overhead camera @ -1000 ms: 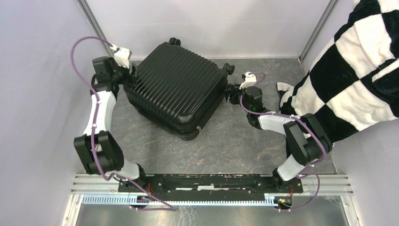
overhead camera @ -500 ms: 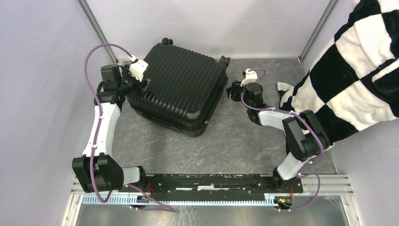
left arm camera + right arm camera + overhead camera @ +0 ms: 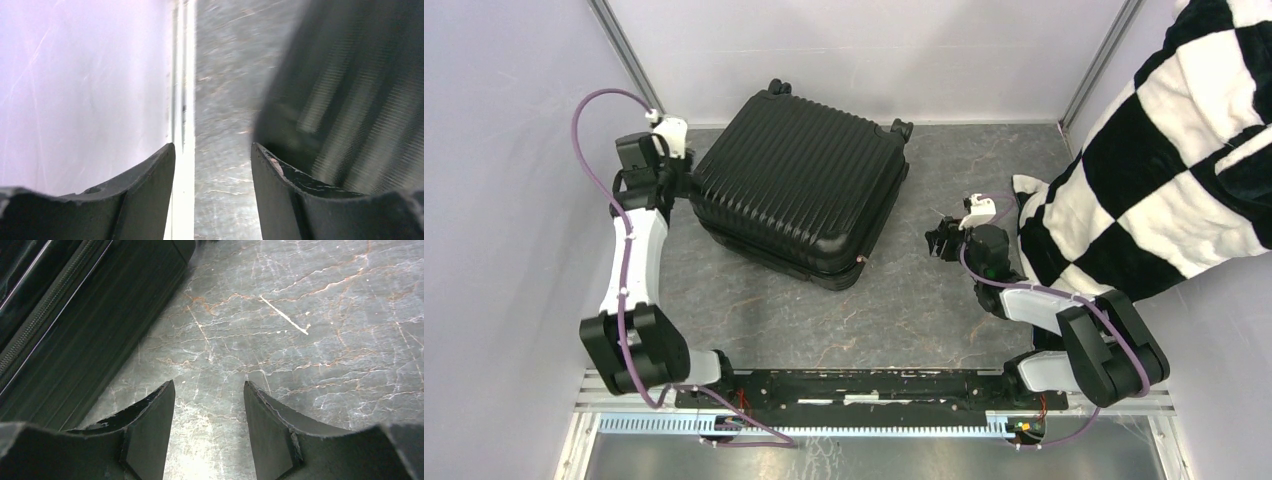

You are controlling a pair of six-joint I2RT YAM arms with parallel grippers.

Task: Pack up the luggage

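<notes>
since a second ago the luggage (image 3: 799, 185) has turned slightly, and the right pincer (image 3: 939, 240) has drawn back, now well apart from it to its right. the case lies closed and flat on the bench (image 3: 904, 310), wheels at the far end, long axis seemingly far to near. the left pincer (image 3: 212, 150) is nearer, just beside the left corner, arm stretched far, wrist turned inward. both pincers are released, empty.
</notes>
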